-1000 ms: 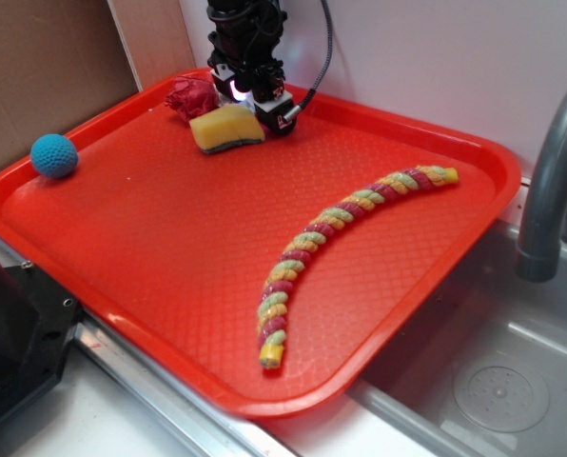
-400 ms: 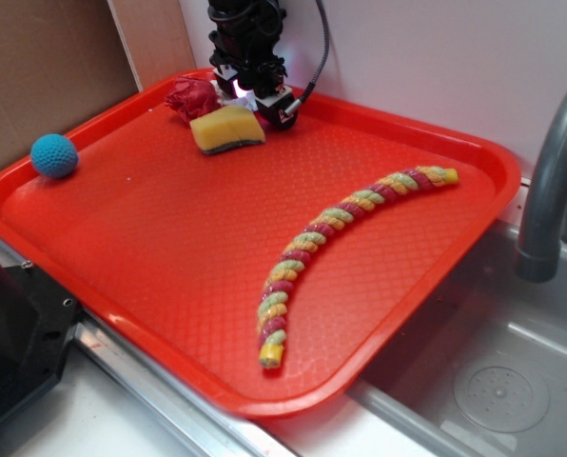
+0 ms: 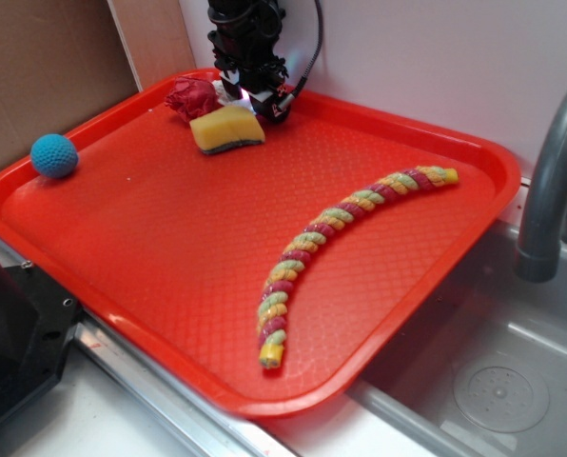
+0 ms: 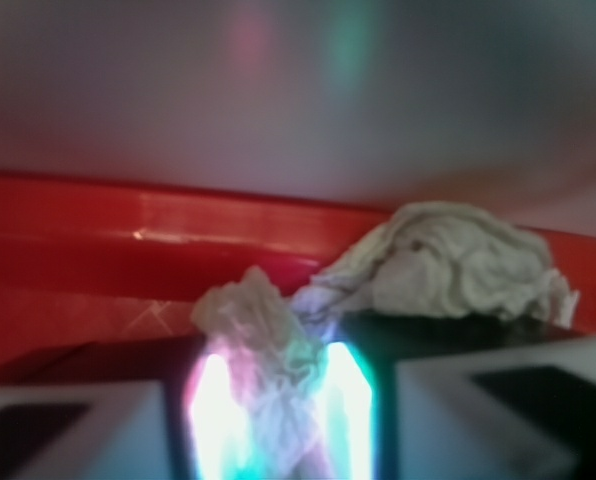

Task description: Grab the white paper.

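Shifted back toward the rim, tool (image 4: 278, 420) closes on white paper (image 4: 418, 265), trailing right.

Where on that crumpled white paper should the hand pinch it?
Judging by the wrist view, the loose low flap of the white paper that already sits between the hand's fingers looks best, taken from above: it is thin and crushable, while the bulkier wad lies off to one side by the tray's rim.

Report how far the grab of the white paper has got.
Reach done: the gripper is down at the tray's back edge, behind the sponge. Under way: the white paper sits between its fingers, which are still closing. Left: lifting it; it looks still low.
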{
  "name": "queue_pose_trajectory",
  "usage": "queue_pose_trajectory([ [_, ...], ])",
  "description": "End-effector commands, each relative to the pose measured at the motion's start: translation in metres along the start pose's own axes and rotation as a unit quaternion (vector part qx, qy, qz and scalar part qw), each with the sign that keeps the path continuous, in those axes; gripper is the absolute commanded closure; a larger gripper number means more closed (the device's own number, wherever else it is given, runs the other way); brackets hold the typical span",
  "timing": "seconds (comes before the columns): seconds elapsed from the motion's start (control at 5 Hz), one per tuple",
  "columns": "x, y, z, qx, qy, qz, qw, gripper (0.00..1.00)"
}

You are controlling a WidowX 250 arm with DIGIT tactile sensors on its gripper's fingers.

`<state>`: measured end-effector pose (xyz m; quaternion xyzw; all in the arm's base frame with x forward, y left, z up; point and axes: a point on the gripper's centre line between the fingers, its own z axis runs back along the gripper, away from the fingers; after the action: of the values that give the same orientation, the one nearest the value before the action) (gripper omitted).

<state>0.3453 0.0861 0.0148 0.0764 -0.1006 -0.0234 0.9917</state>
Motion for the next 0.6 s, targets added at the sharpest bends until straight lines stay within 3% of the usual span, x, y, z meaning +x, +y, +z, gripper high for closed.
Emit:
queue_pose_trajectory([
  [0.0, 0.0011, -0.0039, -0.0002, 0.006, 0.001, -0.011, 1.0, 1.0],
  [0.4, 0.0, -0.0055, -0.0027, 0.01, 0.003, -0.012, 1.0, 1.0],
])
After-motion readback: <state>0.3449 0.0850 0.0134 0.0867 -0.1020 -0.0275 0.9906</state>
